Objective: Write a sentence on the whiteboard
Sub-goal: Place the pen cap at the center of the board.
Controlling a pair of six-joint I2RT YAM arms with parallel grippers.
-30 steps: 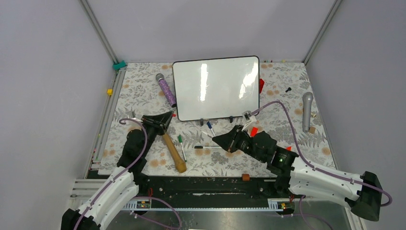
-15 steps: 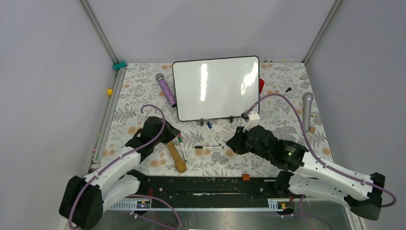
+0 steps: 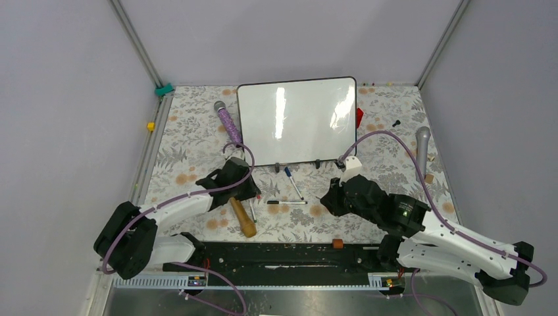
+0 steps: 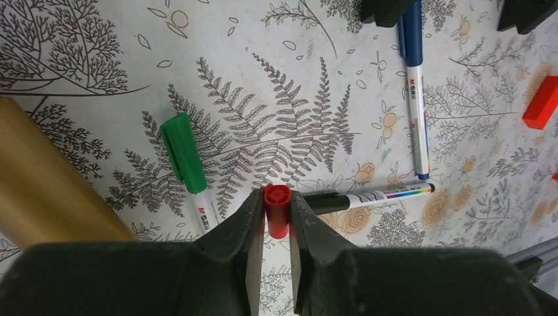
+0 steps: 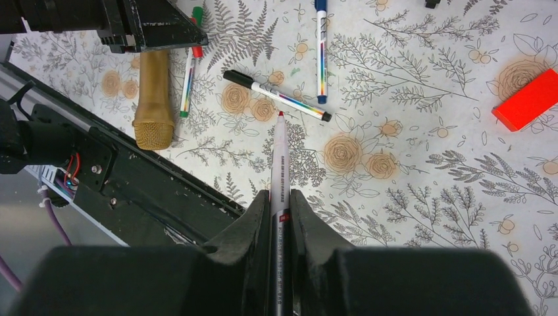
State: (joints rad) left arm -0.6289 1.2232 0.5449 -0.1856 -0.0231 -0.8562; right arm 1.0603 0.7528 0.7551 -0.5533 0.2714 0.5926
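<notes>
- The left gripper point(image 4: 276, 204) pinches a red cap point(image 4: 276, 214) over the surface point(image 4: 296, 99) (a green pen point(image 4: 187, 161) lies just left).
- The right gripper point(image 5: 279, 196) clamps a red-tipped marker point(image 5: 278, 151).
- The whiteboard point(image 3: 297, 122) lies well beyond both grippers.

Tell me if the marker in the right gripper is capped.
Uncapped. The right wrist view shows the marker ending in a bare red tip, held in the right gripper; the left gripper pinches a loose red cap.

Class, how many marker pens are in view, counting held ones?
4: green-capped marker, black-capped marker and blue-capped marker lie on the table; a red-tipped marker is in the right pincer. More may be hidden.
</notes>
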